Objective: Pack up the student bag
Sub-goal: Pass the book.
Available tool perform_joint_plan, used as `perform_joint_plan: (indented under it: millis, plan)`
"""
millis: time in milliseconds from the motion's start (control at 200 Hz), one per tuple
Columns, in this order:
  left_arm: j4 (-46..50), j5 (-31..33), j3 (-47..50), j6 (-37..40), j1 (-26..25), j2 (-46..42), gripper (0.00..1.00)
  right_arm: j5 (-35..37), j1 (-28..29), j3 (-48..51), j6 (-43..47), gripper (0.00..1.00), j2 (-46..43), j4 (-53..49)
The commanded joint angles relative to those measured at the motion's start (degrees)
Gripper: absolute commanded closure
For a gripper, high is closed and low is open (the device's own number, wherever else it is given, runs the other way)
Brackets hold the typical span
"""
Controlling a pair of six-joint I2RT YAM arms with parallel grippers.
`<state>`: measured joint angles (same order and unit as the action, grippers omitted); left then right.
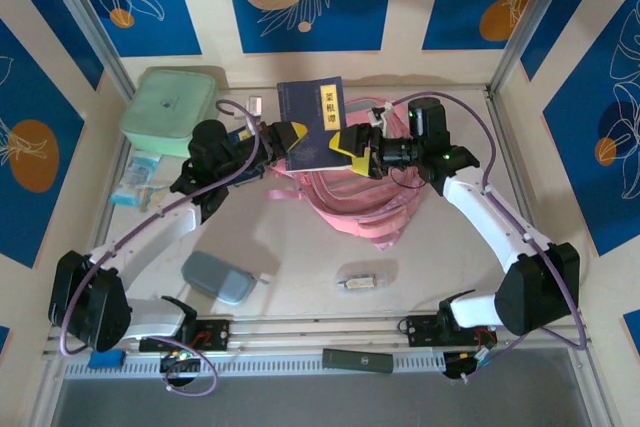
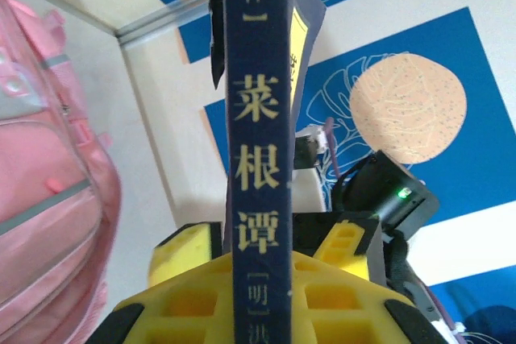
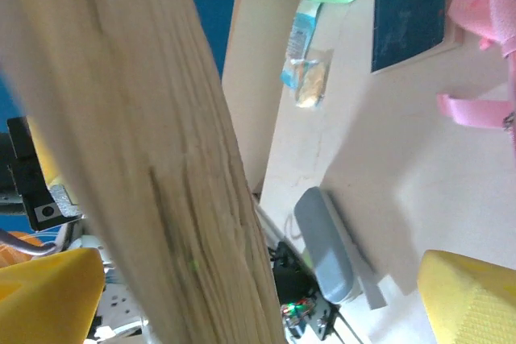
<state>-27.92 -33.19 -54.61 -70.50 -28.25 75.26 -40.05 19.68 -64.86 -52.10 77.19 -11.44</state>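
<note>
A dark blue book (image 1: pixel 312 122) with a yellow title label is held roughly flat over the student bag (image 1: pixel 350 202), a soft pink backpack lying at the table's middle. My left gripper (image 1: pixel 288 137) is shut on the book's spine end; in the left wrist view the spine (image 2: pixel 260 118) runs up between the yellow jaws of the left gripper (image 2: pixel 262 249). My right gripper (image 1: pixel 352 144) stands at the book's other side. In the right wrist view the pale page block (image 3: pixel 161 159) passes through the right gripper (image 3: pixel 258 300), whose yellow fingers (image 3: pixel 472 300) stand wide apart, open.
A mint-green box (image 1: pixel 170 112) sits back left, with snack packets (image 1: pixel 140 182) in front of it. A grey-blue pouch (image 1: pixel 218 277) lies front left and a small clear item (image 1: pixel 360 280) front centre. Metal frame posts (image 1: pixel 525 17) flank the table.
</note>
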Motion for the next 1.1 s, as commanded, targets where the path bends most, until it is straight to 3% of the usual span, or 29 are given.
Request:
perform_joint_plan:
  millis: [0, 75, 140, 300, 625, 710, 825, 990, 1095]
  plan:
    - [-8.5, -2.4, -2.6, -2.3, -0.8, 1.8, 1.00, -7.4, 0.4, 1.3, -6.5, 0.01, 1.0, 9.8]
    - [-6.7, -2.3, -2.7, -1.4, -0.8, 2.1, 1.00, -8.1, 0.2, 2.9, -9.6, 0.03, 0.2, 16.0]
    - [-3.3, -1.6, -2.7, 0.2, -0.8, 1.8, 1.00, -7.2, 0.0, 3.6, -9.7, 0.10, -1.1, 17.3]
    - [3.6, -0.5, -3.0, 3.1, -0.8, 1.5, 1.00, -5.7, -0.2, 4.0, -8.8, 0.44, -1.6, 15.7]
    - [15.0, 0.7, -5.0, 9.4, -0.9, 0.8, 1.00, -3.5, -0.4, 2.4, -3.6, 0.99, -1.5, 9.0]
    - [14.9, 0.1, -5.2, 9.3, -1.0, 0.9, 1.00, -2.5, -0.5, 1.2, -1.3, 1.00, -1.9, 5.4]
    - [15.7, -0.9, -6.0, 10.9, -1.1, 1.1, 0.76, 0.0, -1.1, -0.4, 2.9, 1.00, -3.1, -1.2]
    - [33.5, 5.2, -10.2, 22.9, -1.9, 0.0, 0.60, 3.9, -3.8, -1.1, 8.2, 1.00, -6.0, -11.3]
    - [39.8, 9.6, -11.6, 29.2, -3.9, 0.5, 0.53, 6.0, -7.0, 0.6, 10.4, 1.00, -8.5, -16.3]
